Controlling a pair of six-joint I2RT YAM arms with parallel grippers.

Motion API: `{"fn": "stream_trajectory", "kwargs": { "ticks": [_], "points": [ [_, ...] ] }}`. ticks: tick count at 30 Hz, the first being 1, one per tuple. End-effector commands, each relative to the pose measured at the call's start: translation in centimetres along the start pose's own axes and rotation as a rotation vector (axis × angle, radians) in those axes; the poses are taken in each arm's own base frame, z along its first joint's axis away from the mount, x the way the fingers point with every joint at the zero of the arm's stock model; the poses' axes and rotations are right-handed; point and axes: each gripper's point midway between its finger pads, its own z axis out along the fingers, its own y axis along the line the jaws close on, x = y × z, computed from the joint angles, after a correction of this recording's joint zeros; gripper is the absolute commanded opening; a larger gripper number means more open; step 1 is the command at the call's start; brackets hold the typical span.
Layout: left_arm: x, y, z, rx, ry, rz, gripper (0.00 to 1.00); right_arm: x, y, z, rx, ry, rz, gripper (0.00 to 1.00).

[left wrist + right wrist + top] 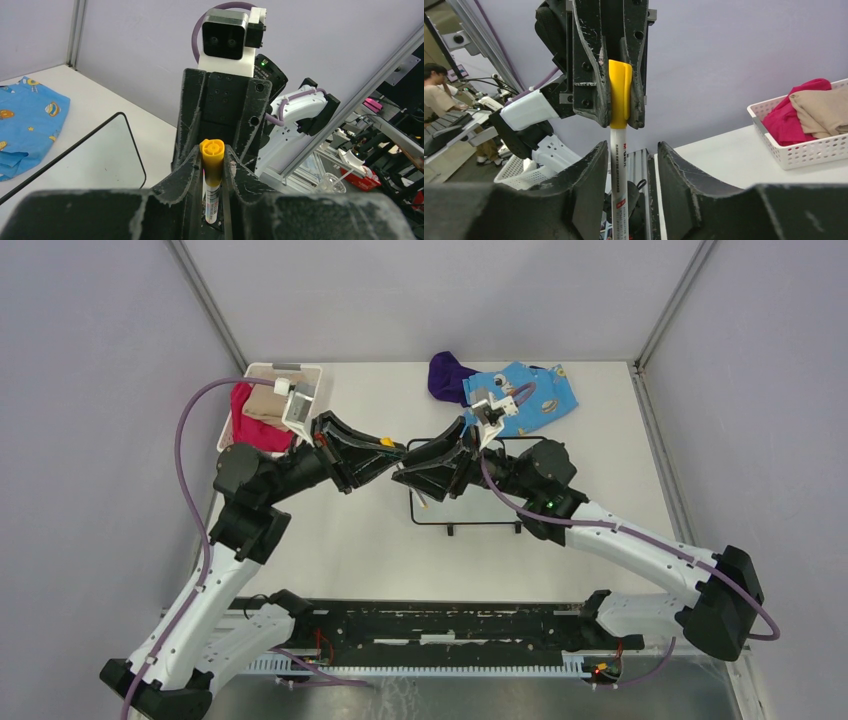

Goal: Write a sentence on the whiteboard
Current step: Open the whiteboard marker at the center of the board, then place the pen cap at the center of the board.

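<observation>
I see the left gripper [390,448] clamped on the marker [619,150] at its yellow cap. The white barrel runs between the right gripper [633,150] fingers, which stand apart, not closed on it. Both claws meet tip to tip above the whiteboard [462,512], which sits mid-table directly under them, far part hidden by the arms.

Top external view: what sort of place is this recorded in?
Probably a robotics lab test cell: a white table walled by grey panels on metal framing, and, in the right wrist view, a person among workbenches beyond it.
</observation>
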Motion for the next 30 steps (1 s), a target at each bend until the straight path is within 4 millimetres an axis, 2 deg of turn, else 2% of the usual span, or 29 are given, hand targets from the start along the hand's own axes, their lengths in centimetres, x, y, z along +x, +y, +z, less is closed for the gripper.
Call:
{"fn": "stream_trajectory", "kwargs": {
  "ticks": [1, 5, 10, 17, 22, 30],
  "points": [
    [-0.5, -1.0, -0.2, 0.035, -0.018, 0.031, 0.02, -2.5, 2.0, 0.3, -0.078, -0.073, -0.034, 0.38],
    [-1.0, -1.4, -0.2, 0.038, -0.030, 0.034, 0.02, -1.8, 1.8, -0.1, -0.073, -0.051, -0.053, 0.17],
    [-2.7, -1.8, -0.4, 0.009, -0.089, 0.053, 0.02, 0.3, 0.9, -1.5, -0.027, -0.004, -0.079, 0.00],
    [-4.5, -2.2, -0.5, -0.004, -0.170, 0.048, 0.02, 3.0, 0.1, -4.0, 0.034, 0.033, -0.070, 0.00],
    [-4.7, -2.1, -0.6, -0.005, -0.194, 0.040, 0.02, 3.4, 0.1, -5.0, 0.051, 0.023, -0.061, 0.00],
    [-4.5, -1.6, -0.7, -0.031, -0.192, 0.035, 0.02, 3.3, -0.1, -5.4, 0.069, 0.015, -0.070, 0.00]
  ]
}}
